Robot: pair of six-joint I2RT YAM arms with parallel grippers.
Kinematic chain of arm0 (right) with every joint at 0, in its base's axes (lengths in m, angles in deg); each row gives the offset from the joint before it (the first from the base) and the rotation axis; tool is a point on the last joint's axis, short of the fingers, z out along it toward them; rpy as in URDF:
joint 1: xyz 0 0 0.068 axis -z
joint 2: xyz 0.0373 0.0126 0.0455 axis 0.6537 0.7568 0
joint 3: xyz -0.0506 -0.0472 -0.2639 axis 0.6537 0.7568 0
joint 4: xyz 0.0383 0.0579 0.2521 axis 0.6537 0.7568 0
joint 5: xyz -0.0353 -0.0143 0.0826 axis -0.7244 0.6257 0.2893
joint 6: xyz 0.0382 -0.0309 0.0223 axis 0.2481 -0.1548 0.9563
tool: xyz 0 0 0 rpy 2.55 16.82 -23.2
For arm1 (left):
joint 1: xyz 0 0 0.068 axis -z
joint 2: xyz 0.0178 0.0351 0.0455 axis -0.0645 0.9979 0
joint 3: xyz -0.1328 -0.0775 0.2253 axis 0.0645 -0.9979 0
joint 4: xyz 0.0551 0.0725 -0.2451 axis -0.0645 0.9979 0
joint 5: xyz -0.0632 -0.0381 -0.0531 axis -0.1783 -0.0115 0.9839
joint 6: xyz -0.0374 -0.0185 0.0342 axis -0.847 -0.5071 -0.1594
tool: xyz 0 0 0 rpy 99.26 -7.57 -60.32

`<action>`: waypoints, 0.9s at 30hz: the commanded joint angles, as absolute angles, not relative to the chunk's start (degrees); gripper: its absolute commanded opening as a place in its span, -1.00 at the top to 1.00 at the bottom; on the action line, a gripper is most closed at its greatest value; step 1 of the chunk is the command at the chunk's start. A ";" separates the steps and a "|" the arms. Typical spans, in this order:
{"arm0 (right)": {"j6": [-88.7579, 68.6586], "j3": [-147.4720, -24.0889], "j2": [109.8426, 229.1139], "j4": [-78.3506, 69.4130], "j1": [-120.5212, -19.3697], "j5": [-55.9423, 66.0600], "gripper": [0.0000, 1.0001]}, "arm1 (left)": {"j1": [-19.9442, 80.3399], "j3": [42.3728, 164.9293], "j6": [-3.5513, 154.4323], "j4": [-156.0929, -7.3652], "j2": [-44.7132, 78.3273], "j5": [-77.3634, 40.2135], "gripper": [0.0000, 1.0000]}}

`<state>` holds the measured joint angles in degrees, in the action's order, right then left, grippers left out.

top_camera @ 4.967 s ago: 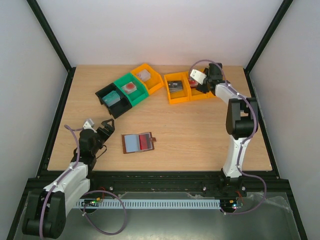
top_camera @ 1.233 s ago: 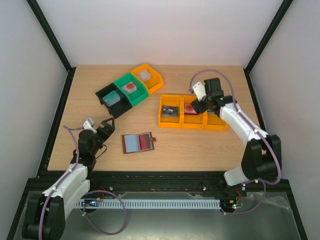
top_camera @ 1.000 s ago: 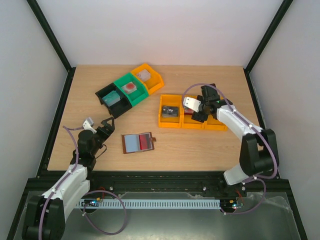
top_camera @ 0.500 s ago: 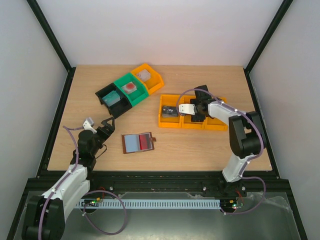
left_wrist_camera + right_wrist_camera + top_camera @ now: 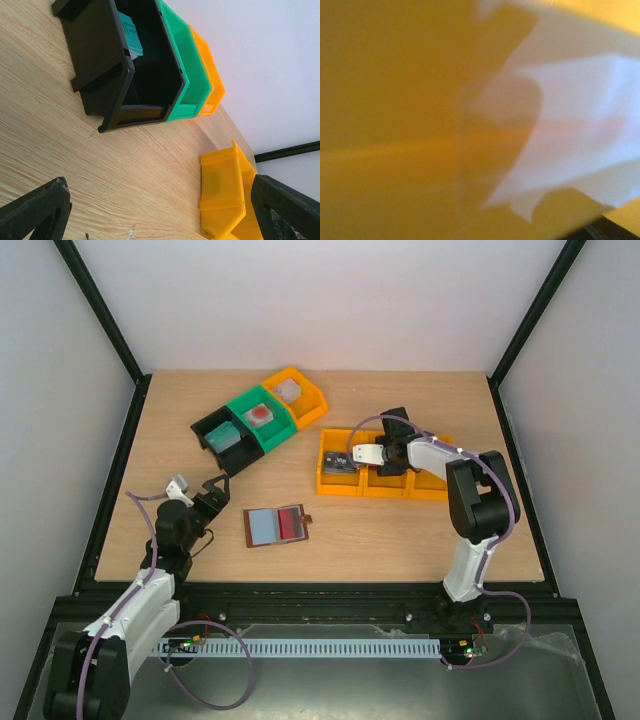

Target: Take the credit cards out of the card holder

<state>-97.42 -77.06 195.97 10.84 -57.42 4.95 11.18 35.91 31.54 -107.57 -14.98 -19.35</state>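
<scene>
The card holder, a brown wallet, lies open and flat on the table near the front, its pale blue-grey inside facing up. A red credit card sits in its right half. My left gripper is raised at the wallet's left, apart from it, with its black fingers spread wide and nothing between them. My right gripper is far from the wallet, down in the row of orange bins. Its wrist view is a blurred orange and white surface with no fingers visible.
A black bin, a green bin and an orange bin stand in a diagonal row at the back left, each holding a small item. In the left wrist view the black bin is ahead and an orange bin at the right.
The right arm has dragged the orange bins nearer the front, then swung left along the row and sunk into them. The left arm and the wallet have not moved.
</scene>
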 commanded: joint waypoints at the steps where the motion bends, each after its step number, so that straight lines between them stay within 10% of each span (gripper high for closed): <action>1: -97.37 -76.64 198.34 12.72 -57.43 1.89 -0.28 | 11.43 35.09 32.18 -108.69 -14.92 -19.28 -0.98; 13: -95.22 -78.99 202.80 21.83 -57.44 1.16 0.18 | 11.43 35.04 32.18 -108.65 -14.74 -19.32 -0.98; 18: -93.69 -76.31 199.80 20.91 -57.45 1.32 0.81 | 11.39 35.09 32.16 -108.63 -14.68 -19.28 -0.98; 27: -91.88 -74.51 193.65 21.61 -57.43 1.81 0.89 | 11.43 35.09 32.18 -108.54 -14.93 -19.28 -0.98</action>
